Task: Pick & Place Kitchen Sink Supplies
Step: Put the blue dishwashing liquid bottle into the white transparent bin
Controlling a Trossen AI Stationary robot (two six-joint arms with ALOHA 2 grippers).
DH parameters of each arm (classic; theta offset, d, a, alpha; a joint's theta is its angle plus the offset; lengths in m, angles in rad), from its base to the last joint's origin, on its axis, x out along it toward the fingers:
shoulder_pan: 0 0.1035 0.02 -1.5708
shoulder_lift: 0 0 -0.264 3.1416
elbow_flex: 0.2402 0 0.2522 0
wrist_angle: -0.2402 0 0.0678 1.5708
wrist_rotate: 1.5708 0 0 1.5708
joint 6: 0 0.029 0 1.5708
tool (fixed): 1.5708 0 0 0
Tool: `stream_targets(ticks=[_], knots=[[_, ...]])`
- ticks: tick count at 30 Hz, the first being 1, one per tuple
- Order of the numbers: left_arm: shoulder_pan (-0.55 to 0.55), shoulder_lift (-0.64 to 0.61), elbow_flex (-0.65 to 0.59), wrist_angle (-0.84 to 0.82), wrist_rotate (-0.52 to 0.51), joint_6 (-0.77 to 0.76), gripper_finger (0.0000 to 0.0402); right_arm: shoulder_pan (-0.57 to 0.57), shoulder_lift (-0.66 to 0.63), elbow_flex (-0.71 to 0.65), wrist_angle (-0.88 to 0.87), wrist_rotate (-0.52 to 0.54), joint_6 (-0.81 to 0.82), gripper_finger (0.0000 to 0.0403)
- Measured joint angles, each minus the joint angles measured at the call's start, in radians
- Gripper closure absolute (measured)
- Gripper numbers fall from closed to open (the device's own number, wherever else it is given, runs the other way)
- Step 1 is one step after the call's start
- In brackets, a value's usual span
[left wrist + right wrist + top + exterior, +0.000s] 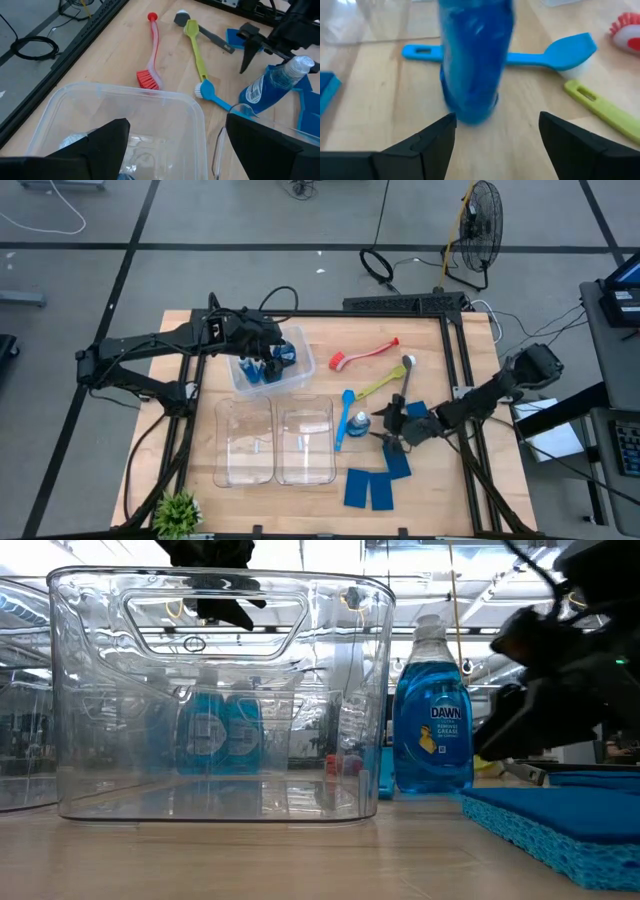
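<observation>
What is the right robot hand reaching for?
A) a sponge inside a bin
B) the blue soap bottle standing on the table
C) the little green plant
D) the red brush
B: the right gripper has its fingers spread open on either side of the upright blue soap bottle, which stands on the table beside the blue brush, not yet squeezed.

Grey tiled floor (230, 220) (cables strewn), a standing fan (484, 220) beyond the table
</observation>
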Motion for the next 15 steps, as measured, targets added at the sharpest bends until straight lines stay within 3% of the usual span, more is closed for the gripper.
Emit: stream_targets(ticks=[6,15], knots=[[0.000,0.000,0.000,0.000,0.000,0.000,0.0060,-0.085,0.078,0.000,0.187,-0.195,-0.045,0.0132],[0.000,0.000,0.000,0.000,0.000,0.013,0.0072,-0.105,0.249,0.000,0.444,-0.207,-0.152,0.0135]])
